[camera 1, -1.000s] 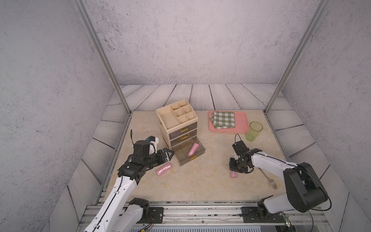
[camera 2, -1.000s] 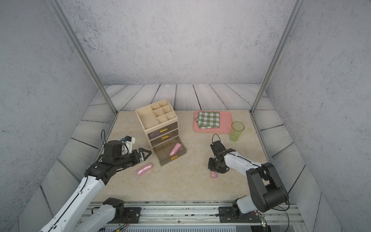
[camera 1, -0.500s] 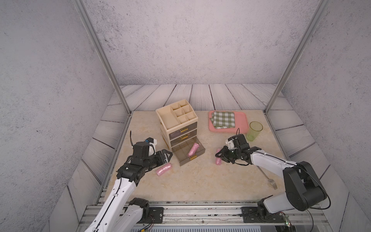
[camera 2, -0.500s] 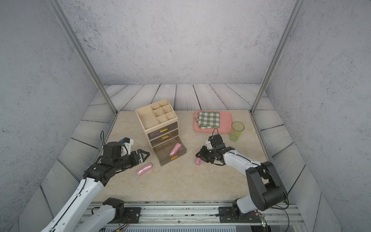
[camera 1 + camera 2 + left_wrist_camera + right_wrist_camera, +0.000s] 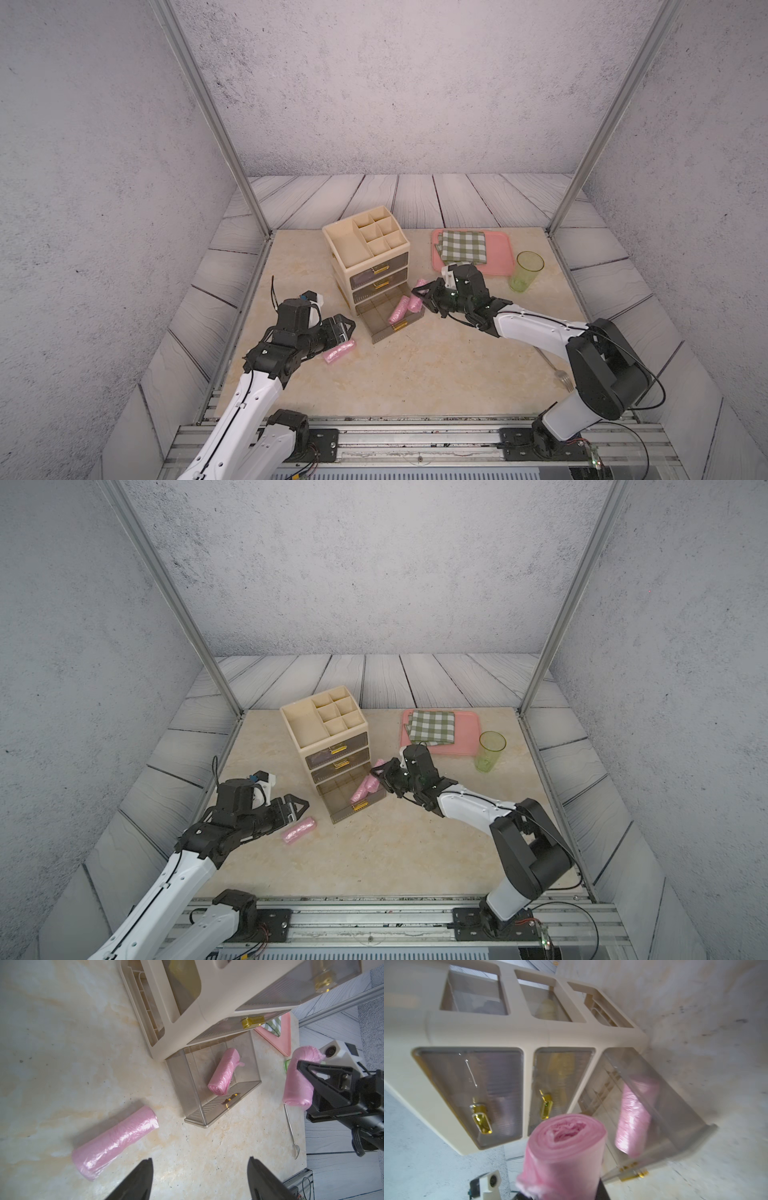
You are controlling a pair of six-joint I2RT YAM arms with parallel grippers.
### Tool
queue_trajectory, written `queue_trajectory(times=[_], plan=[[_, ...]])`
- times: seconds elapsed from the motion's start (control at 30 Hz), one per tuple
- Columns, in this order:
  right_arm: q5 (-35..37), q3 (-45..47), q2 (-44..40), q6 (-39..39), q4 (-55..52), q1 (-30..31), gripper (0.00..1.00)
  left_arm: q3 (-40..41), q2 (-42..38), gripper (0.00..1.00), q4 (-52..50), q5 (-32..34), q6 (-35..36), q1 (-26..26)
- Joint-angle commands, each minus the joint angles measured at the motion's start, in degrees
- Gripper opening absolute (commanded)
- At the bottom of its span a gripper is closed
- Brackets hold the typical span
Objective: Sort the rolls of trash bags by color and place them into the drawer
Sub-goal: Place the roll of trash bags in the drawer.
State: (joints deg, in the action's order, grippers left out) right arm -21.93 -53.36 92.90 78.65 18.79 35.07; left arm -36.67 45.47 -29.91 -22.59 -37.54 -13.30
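The sorting looks well along. The upper two drawers of the cream drawer unit (image 5: 343,249) are shut, with something yellowish showing through the middle drawer (image 5: 560,1076). The bottom drawer (image 5: 207,1113) stands pulled out with one pink roll (image 5: 224,1072) lying inside. As far as I can see, two pink ones are left. The right pincer (image 5: 420,294) is clamped narrow on the carried roll (image 5: 299,1080), which hangs in the air just beside the open drawer's side wall, not yet over it. The last roll (image 5: 115,1142) lies flat on the tabletop (image 5: 436,365) near the drawer front, and the left pincer (image 5: 199,1160) is spread wide just short of it, touching nothing. A second ago the right pincer was down at the tabletop with that roll, well away from the unit; it has since lifted and crossed to the drawer. The left arm has barely shifted.
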Motion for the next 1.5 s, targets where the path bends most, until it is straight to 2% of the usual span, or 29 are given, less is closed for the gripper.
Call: queue_trajectory(times=[0.0,0.13,0.27,0.4,0.67,0.77,1.0,1.23,1.37,1.47], plan=[[2.8,-2.4,5.6,8.2,8.4,1.1,0.21,1.2,-1.6,0.77,-0.6,0.8,-0.2,-0.1],[2.2,-5.6,10.6,12.5,12.1,2.1,0.31,1.4,-2.0,0.77,-0.4,0.5,-0.6,-0.1],[1.8,-7.8,11.8,12.0,10.7,3.0,0.43,0.5,-1.5,0.77,-1.0,0.7,0.0,-0.1],[1.1,-8.1,11.4,10.9,9.4,3.2,0.48,0.0,-0.8,0.77,-1.2,1.2,0.2,-0.1],[-1.2,-8.3,11.7,10.7,10.0,3.3,0.50,-0.4,1.3,0.76,-1.2,2.3,0.2,-0.1],[-1.3,-8.2,11.2,9.5,7.0,3.3,0.51,-0.3,1.6,0.76,-1.4,3.0,0.2,-0.1],[2.8,-10.8,8.0,1.2,-10.6,3.4,0.54,0.3,2.1,0.75,-0.8,3.0,-0.4,-0.1],[-0.3,-14.6,11.0,-3.3,-13.1,3.5,0.57,-0.2,3.3,0.75,-0.7,3.6,-0.5,-0.1],[-0.8,-19.7,13.4,-10.3,-21.1,3.7,0.58,-0.5,3.9,0.75,-0.5,3.4,-0.6,-0.2],[-0.1,-19.6,13.0,-12.4,-21.8,3.8,0.58,-0.5,4.1,0.75,-0.7,3.8,-0.7,-0.3]])
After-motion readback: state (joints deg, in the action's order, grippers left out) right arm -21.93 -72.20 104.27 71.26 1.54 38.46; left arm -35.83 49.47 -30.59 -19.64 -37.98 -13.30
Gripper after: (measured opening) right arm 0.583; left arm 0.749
